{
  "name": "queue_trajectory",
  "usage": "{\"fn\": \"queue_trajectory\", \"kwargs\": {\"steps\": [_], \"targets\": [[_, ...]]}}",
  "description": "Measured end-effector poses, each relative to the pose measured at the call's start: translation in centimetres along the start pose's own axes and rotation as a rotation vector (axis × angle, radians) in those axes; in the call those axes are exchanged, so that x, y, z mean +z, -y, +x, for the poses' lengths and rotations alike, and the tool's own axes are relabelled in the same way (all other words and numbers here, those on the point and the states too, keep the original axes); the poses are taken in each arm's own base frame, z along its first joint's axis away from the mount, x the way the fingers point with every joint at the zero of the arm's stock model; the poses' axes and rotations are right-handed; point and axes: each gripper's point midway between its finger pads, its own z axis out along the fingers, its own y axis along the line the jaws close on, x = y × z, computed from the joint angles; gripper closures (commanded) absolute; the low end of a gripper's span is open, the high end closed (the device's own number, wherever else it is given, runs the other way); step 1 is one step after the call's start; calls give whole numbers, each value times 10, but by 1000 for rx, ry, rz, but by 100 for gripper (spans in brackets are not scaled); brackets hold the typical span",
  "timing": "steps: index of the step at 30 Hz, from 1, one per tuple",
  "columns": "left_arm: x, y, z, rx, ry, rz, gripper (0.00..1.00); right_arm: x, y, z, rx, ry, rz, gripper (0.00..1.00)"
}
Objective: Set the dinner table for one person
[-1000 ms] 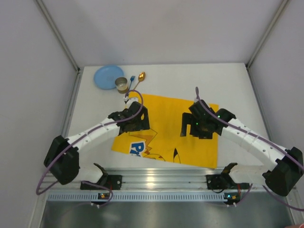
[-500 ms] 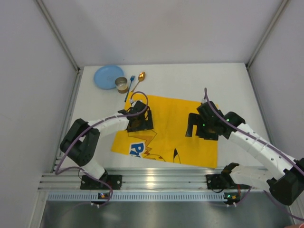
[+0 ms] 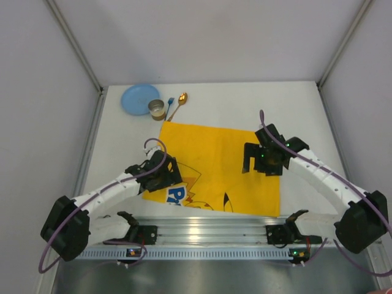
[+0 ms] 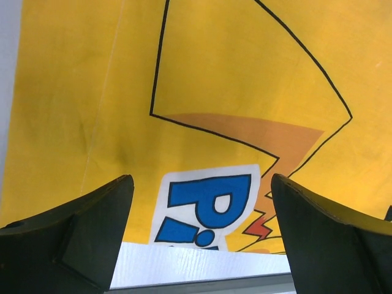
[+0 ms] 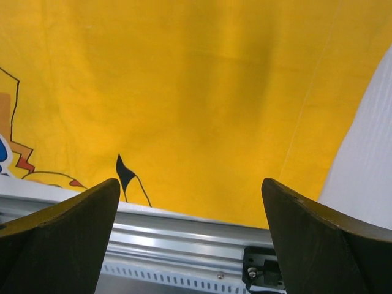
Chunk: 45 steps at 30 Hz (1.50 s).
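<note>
The white dinner table carries a yellow cartoon-printed placemat, lying flat near the front rail. My left gripper is open and empty, low over the mat's near left corner. In the left wrist view a blue "P" print shows between its fingers. My right gripper is open and empty over the mat's right half. In the right wrist view it shows plain yellow cloth. A blue plate, a small metal cup, a blue fork and a gold spoon lie at the far left.
A ribbed aluminium rail runs along the near edge and also shows in the right wrist view. Grey walls close in the table on the left, back and right. Bare white tabletop lies right of the mat.
My left gripper has drawn back from the mat's far left part to its near left corner. My right gripper has barely shifted. The mat lies as before.
</note>
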Motion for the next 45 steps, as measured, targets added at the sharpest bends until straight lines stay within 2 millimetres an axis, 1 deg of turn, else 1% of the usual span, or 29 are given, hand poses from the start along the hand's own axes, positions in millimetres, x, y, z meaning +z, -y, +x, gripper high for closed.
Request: {"fn": "queue_trajectory", "kwargs": {"steps": [3, 5, 6, 10, 12, 14, 19, 23, 26, 29, 32, 35, 37, 38, 39, 41, 42, 43, 44, 45], "targets": [[-5, 0, 2, -16, 10, 10, 0, 14, 2, -9, 4, -11, 5, 0], [-6, 1, 7, -27, 1, 11, 0, 28, 4, -17, 26, -27, -3, 0], [-6, 0, 9, -29, -5, 9, 0, 32, 7, -21, 40, -28, 1, 0], [2, -8, 26, -34, -46, -30, 0, 57, 17, -28, 81, -74, 15, 0], [4, -5, 27, -38, -46, -31, 0, 67, 20, -30, 88, -101, 25, 0], [5, -5, 28, -36, -52, -41, 0, 76, 20, -36, 92, -113, 24, 0], [7, -4, 31, -13, -56, -66, 0, 100, 16, -62, 100, -113, 4, 0], [3, 5, 40, 7, -50, -50, 0, 123, 17, -78, 111, -140, 4, 0], [-5, 10, 52, 0, -83, -29, 0, 129, 14, -95, 114, -125, -14, 0], [-14, 7, 65, -32, -135, -28, 0, 133, 11, -109, 125, -114, -33, 0], [-22, -3, 73, -47, -169, -60, 1, 135, 10, -114, 132, -110, -46, 0], [-26, -13, 74, -40, -179, -109, 1, 134, 10, -114, 137, -111, -52, 0], [-32, -12, 65, -22, -162, -139, 1, 134, 9, -114, 140, -109, -54, 0], [-36, -8, 58, -11, -151, -147, 1, 132, 9, -114, 141, -106, -58, 0], [-40, 0, 47, -4, -127, -146, 1, 131, 9, -112, 143, -107, -60, 0], [-50, 22, 16, 8, -64, -130, 1, 126, 9, -107, 146, -119, -63, 0], [-56, 35, -6, 5, -16, -115, 1, 122, 8, -107, 147, -119, -67, 0], [-60, 43, -24, -2, 28, -107, 0, 117, 7, -107, 148, -116, -71, 0], [-67, 52, -50, -17, 89, -103, 1, 109, 5, -108, 147, -108, -77, 0], [-72, 56, -72, -41, 140, -105, 1, 99, 3, -109, 144, -99, -84, 0]]}}
